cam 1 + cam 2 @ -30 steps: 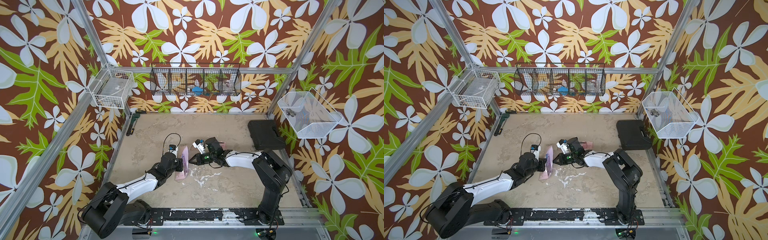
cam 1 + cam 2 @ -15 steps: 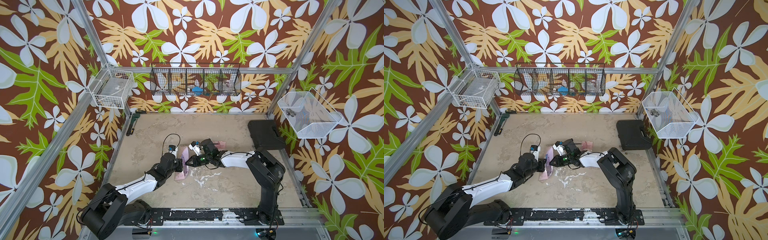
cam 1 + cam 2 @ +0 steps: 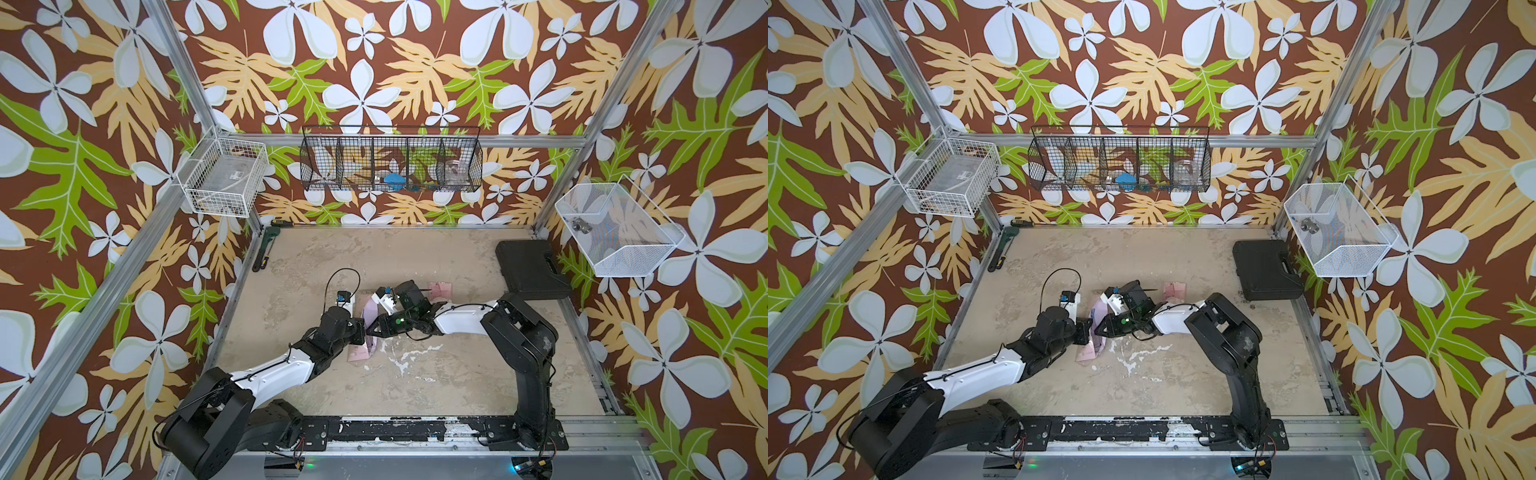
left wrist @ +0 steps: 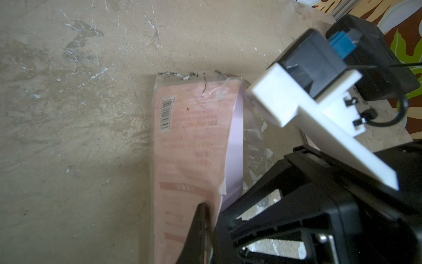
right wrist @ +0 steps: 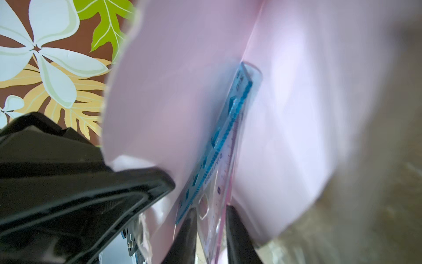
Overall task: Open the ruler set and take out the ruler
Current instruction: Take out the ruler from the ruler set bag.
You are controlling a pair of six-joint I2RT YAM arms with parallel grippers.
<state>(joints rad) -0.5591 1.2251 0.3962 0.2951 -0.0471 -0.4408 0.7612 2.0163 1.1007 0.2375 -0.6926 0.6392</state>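
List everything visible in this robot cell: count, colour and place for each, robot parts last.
ruler set: one, pink, raised mid-table between the grippers
ruler: one, blue and clear, inside the opened ruler set
card piece: one, pink, flat on the table behind the right arm
case: one, black, right rear of the table
wrench-like tool: one, dark, along the table's left edge near the back
black wire basket: one, on the back wall
white wire basket: one, on the left frame post
white mesh basket: one, on the right wall
table: one, beige
left gripper: one, black, shut on the ruler set
right gripper: one, black, fingers either side of the ruler; grip unclear
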